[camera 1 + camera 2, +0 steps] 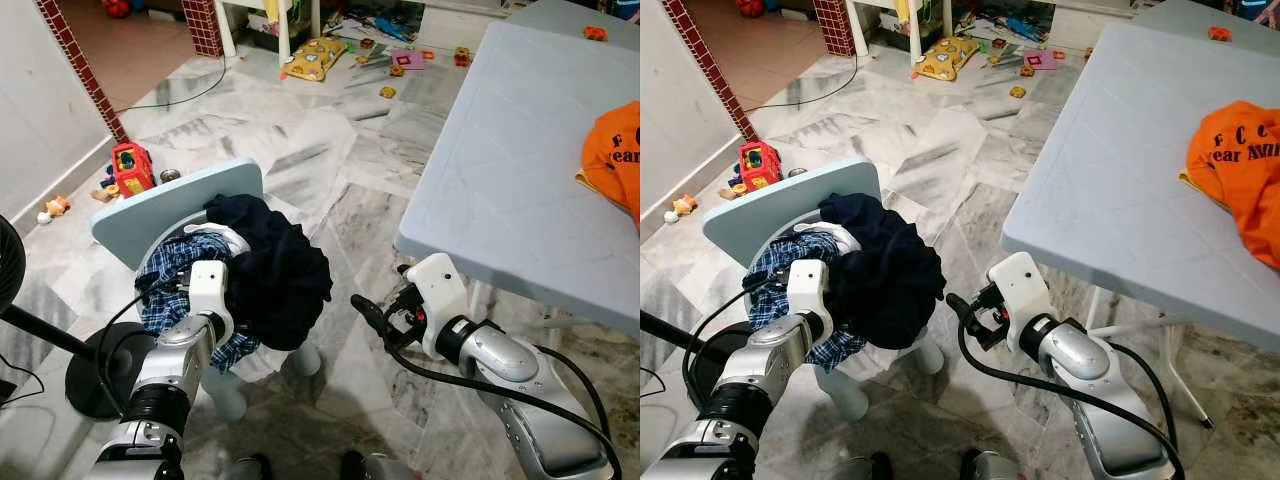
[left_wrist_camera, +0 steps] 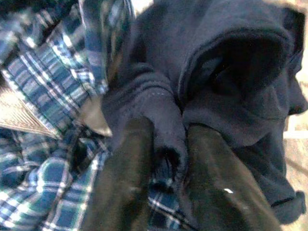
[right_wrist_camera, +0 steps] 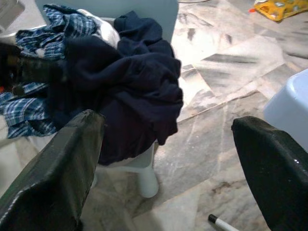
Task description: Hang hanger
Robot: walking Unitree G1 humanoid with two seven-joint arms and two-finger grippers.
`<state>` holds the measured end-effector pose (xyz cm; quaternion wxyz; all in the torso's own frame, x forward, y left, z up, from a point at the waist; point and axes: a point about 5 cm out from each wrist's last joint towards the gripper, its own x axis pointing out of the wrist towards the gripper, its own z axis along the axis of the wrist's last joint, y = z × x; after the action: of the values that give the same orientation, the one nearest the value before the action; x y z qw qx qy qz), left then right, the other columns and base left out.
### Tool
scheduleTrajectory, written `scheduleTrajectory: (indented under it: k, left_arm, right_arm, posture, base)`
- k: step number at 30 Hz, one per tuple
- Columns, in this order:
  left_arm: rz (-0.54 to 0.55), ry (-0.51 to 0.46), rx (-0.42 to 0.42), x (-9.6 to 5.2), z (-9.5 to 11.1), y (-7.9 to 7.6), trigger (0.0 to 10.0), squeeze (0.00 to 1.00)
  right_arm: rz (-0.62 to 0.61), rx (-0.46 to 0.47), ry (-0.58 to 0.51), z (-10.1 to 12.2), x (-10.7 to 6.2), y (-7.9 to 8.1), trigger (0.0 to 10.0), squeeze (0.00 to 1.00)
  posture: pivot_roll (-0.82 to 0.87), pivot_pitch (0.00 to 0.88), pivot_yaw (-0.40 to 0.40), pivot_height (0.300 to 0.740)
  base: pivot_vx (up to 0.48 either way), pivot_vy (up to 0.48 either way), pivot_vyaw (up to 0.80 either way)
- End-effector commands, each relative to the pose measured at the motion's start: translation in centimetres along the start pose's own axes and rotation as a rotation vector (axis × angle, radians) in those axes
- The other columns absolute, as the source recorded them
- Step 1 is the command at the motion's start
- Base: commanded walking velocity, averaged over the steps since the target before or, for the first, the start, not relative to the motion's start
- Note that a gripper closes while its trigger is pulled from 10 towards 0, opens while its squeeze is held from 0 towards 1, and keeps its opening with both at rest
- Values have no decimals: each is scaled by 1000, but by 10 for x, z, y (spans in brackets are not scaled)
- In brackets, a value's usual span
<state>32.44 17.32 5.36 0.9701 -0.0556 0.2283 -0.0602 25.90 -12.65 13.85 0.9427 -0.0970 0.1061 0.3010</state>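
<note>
A dark navy garment [image 1: 275, 270] lies bunched on the seat of a small pale blue chair [image 1: 170, 205], over a blue plaid shirt [image 1: 175, 265]. My left gripper [image 2: 171, 161] reaches into the pile from the left and is shut on a fold of the navy garment, its black fingers [image 2: 127, 183] pinching the cloth. My right gripper [image 1: 372, 316] hangs open just right of the chair, level with the seat, with nothing between its fingers [image 3: 72, 159]. I see no hanger among the clothes.
A light blue table [image 1: 500, 150] stands at the right with an orange shirt [image 1: 615, 155] on it. A black fan base [image 1: 100, 370] sits left of the chair. Toys [image 1: 130, 168] and a yellow cushion [image 1: 315, 57] litter the marble floor beyond.
</note>
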Motion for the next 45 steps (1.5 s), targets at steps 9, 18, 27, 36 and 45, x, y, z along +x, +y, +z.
scheduleTrajectory:
  k: [9,18,27,36,45]
  left_arm:
    - [79,-196,19,-40,24,5,0,0]
    - [156,-364,47,-59,61,11,0,0]
    - [214,-593,239,-85,113,5,0,0]
    - [368,-722,489,-122,149,9,0,0]
    - [624,-795,707,-156,180,41,0,0]
  right_arm:
    - [43,0,24,-6,-1,3,10000,0]
    - [51,-12,15,-6,5,5,10000,0]
    - [32,-2,8,-9,11,5,10000,0]
    - [38,-4,-15,-9,24,6,10000,0]
    - [58,-3,-38,-9,37,12,10000,0]
  posture:
    - [-121,151,14,740]
    - [-98,141,21,740]
    - [-63,113,27,740]
    - [-3,83,20,740]
    - [40,51,16,740]
  base:
    - [0,0,0]
    - [0,0,0]
    - [0,0,0]
    - [0,0,0]
    - [0,0,0]
